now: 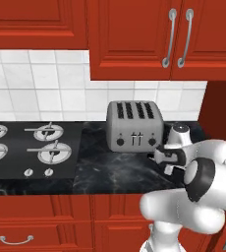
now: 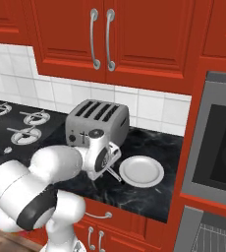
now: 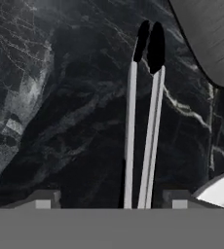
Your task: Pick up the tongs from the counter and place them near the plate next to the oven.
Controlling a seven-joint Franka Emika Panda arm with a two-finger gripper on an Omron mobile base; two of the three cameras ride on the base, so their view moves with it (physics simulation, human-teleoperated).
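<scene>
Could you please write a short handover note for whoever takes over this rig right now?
Gripper: jaws spread, one fingertip on each side of the tongs, apparently not clamping them.
Tongs: lying flat on the black marble counter, just left of the plate, in front of the toaster.
Plate: on the counter beside the oven.
Done: tongs appear set down near the plate.
Left: lift the arm clear and confirm that the tongs stay put.
</scene>
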